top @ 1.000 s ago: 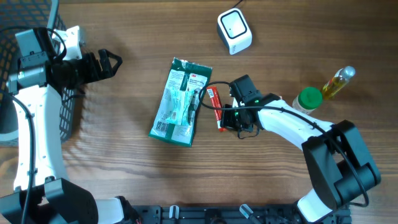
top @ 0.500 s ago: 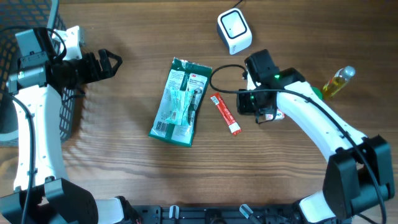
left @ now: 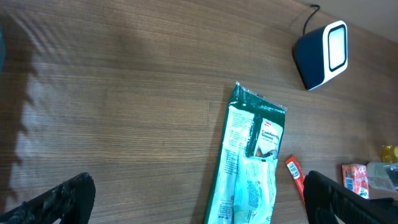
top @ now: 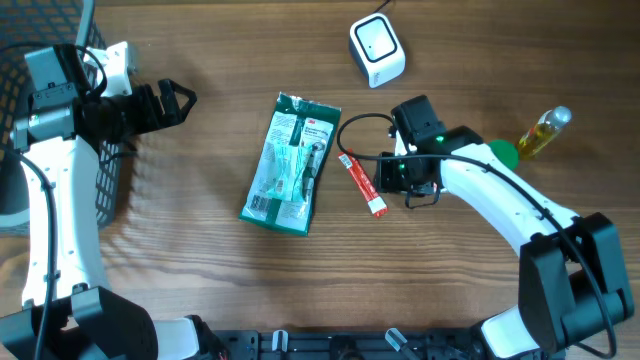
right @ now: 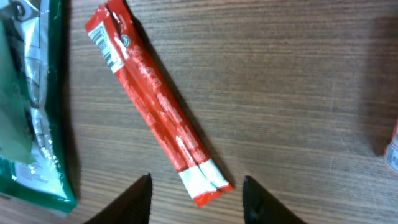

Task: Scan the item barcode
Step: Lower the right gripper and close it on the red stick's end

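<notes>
A red stick packet (top: pixel 361 184) is seen lying flat on the wooden worktop (top: pixel 200 280), slanted, just right of a green retail package (top: pixel 290 162) and apart from it. The right gripper (top: pixel 398 176) is placed just beside the packet's right side in the overhead view, but how its jaws stand cannot be told from there. This is settled by the right wrist view: the two dark fingertips (right: pixel 134 200) are held apart at the bottom edge, with the packet's white lower end above the gap and touched by neither. A small striped white patch near the packet's upper end, possibly the barcode, is shown in this close view, and a strip of the green package is caught at its left edge.

The white scanner (top: pixel 377 50) is seen only from overhead and from the left wrist, well apart from the packet, towards the far edge of the worktop. In the left wrist view it is shown from the side, with a dark body, a pale face and a cable behind it.

The left gripper (top: pixel 178 100) is held above bare wood near a grey-blue plastic basket (top: pixel 50 180), which is shown by the overhead view alone. Its jaws are spread wide, a fact made plain by the left wrist view, where one fingertip is seen in each bottom corner and nothing is held between them.

A bottle of yellow liquid (top: pixel 543 132) and a green lid (top: pixel 497 152) are seen at the right of the overhead view.
</notes>
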Controlling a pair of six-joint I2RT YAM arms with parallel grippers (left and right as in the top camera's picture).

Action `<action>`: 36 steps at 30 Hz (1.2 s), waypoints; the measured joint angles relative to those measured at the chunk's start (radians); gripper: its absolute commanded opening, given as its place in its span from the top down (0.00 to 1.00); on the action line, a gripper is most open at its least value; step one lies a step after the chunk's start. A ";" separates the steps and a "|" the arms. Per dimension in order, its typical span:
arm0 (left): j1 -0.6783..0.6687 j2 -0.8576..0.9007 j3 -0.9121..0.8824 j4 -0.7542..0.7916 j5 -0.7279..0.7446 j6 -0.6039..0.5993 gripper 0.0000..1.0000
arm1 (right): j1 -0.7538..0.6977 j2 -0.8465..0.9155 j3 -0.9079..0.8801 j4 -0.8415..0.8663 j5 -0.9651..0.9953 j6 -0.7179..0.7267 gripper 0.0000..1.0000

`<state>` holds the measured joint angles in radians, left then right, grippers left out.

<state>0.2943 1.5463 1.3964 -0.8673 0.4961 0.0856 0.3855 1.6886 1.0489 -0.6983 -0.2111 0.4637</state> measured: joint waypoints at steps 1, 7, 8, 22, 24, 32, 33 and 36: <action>0.000 0.000 0.000 -0.001 0.000 0.000 0.00 | 0.000 0.000 -0.011 0.015 0.002 0.000 0.57; 0.000 0.000 0.000 -0.001 0.000 0.000 0.00 | 0.000 0.000 -0.041 0.059 0.002 0.003 0.58; 0.000 0.000 0.000 -0.001 0.000 0.000 0.00 | 0.001 0.000 -0.042 0.062 0.003 0.003 0.57; 0.000 0.000 0.000 0.000 0.000 0.000 0.00 | 0.214 0.037 -0.043 0.058 0.225 -0.029 0.59; 0.000 0.000 0.000 0.000 0.000 0.000 0.00 | 0.213 0.062 -0.043 0.056 0.238 -0.023 0.59; 0.000 0.000 0.000 0.000 0.000 0.000 0.00 | 0.175 0.071 -0.046 0.026 0.230 -0.024 0.60; 0.000 0.000 0.000 0.000 0.000 0.000 0.00 | 0.175 0.071 -0.046 0.026 0.228 -0.026 0.60; 0.000 0.000 0.000 -0.001 0.000 0.000 0.00 | 0.175 0.071 -0.046 0.026 0.226 -0.028 0.60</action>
<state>0.2943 1.5463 1.3964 -0.8680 0.4957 0.0856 0.5610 1.7599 1.0031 -0.6724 0.0151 0.4355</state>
